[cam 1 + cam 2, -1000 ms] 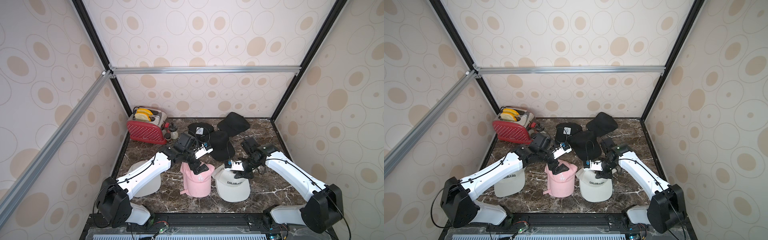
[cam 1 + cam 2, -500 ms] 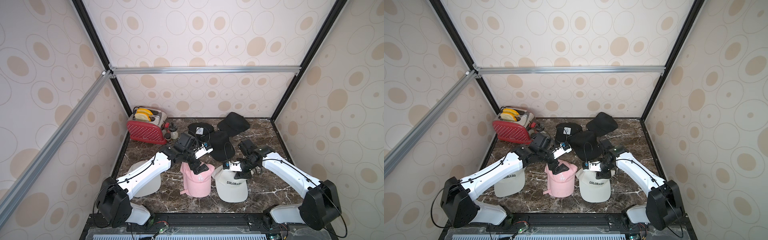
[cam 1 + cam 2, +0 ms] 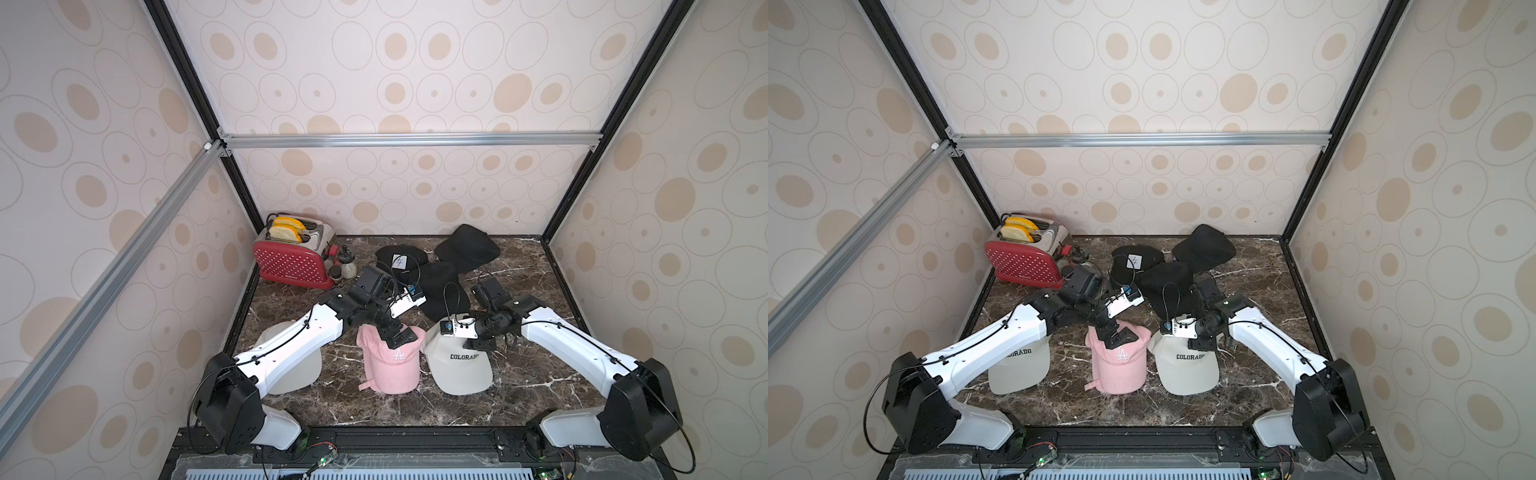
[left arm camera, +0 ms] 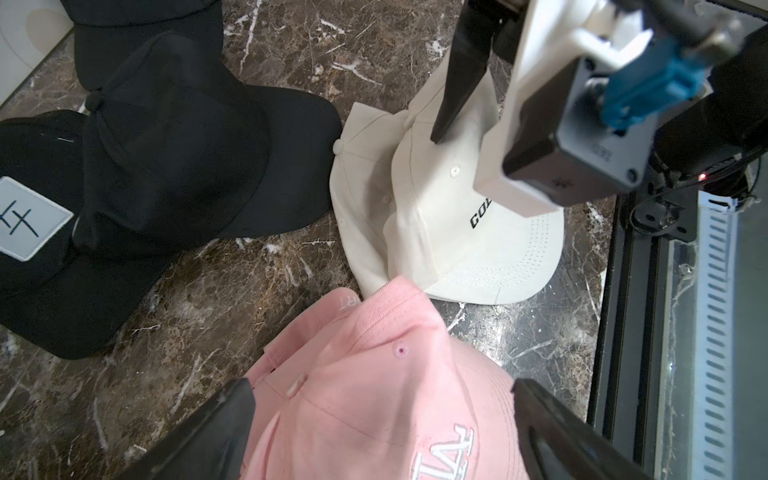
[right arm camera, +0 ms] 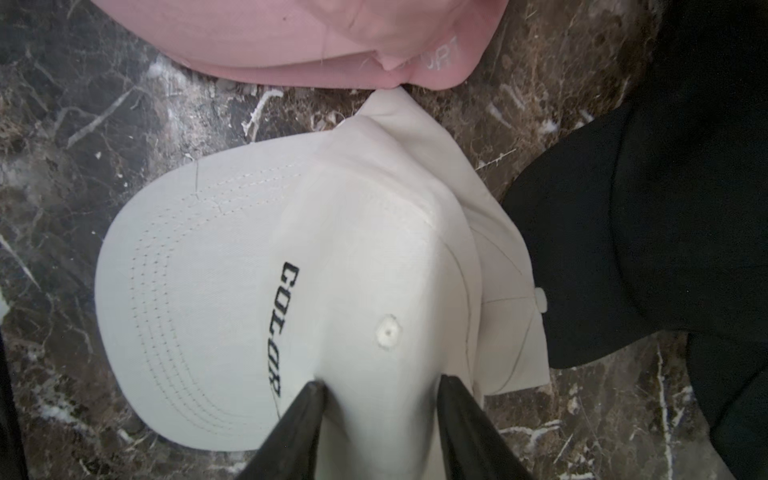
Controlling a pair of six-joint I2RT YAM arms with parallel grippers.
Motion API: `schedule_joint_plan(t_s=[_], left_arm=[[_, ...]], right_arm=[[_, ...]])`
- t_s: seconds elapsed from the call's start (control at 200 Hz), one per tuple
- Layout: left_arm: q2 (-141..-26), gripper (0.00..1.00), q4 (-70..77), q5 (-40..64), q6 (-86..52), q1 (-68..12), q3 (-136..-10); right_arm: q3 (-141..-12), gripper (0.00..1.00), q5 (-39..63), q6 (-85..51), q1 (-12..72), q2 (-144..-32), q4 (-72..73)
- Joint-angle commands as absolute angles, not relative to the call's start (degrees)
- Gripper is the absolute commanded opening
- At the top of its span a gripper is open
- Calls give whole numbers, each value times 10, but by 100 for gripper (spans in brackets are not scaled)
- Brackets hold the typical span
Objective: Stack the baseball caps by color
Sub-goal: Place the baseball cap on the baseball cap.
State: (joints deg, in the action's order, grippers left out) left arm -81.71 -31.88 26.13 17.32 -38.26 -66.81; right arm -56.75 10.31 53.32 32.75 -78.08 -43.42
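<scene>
Right wrist view: the right gripper [image 5: 382, 388] sets both black fingertips on the crown of the off-white COLORADO cap [image 5: 199, 291], with a ridge of fabric between them; pinched or merely touched, I cannot tell. The left gripper [image 4: 382, 388] stands spread wide astride the pink cap [image 4: 357, 332], which lies touching the off-white one, with the black caps [image 3: 440, 278] behind

You've 2 arms, same build: left arm [image 3: 297, 353], right arm [image 3: 577, 353]. Glossy wht tapered links, blk joint housings, big blk boxy shoulder blocks [image 3: 226, 411]. Thin blk cable [image 3: 281, 341] clipped along each link, loop at wrist. On left gripper [image 3: 400, 335], right gripper [image 5: 381, 382]: matte blk wedge fingers [image 5: 291, 432]. Wrist cam mount [image 4: 536, 124]: wht bracket, dk grey box w/ small screws, blue conn. [image 4: 648, 79], tiny red light [image 4: 702, 176] behind.
</scene>
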Motion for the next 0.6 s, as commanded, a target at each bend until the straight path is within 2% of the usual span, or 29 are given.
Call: schedule_joint_plan(t_s=[0.0,0.115,0.25,0.29,0.386,0.436,0.596], left_arm=[[-821,99,-320,258,165,-382,-690],[-820,99,-320,258,164,-383,-691],[-817,99,-314,257,158,-383,-691],[-815,99,-308,255,153,-383,-691],[-809,99,-299,243,141,-383,-691],[-807,99,-297,232,135,-382,-692],[-802,99,-265,168,88,-377,-694]], right_arm=[[-567,49,100,525,333,-773,-436],[-580,51,86,531,333,-764,-472],[-581,60,64,525,333,-728,-479],[-582,65,61,517,333,-713,-475],[-582,91,68,495,333,-675,-456],[-580,99,76,485,332,-660,-441],[-577,100,67,395,334,-642,-335]])
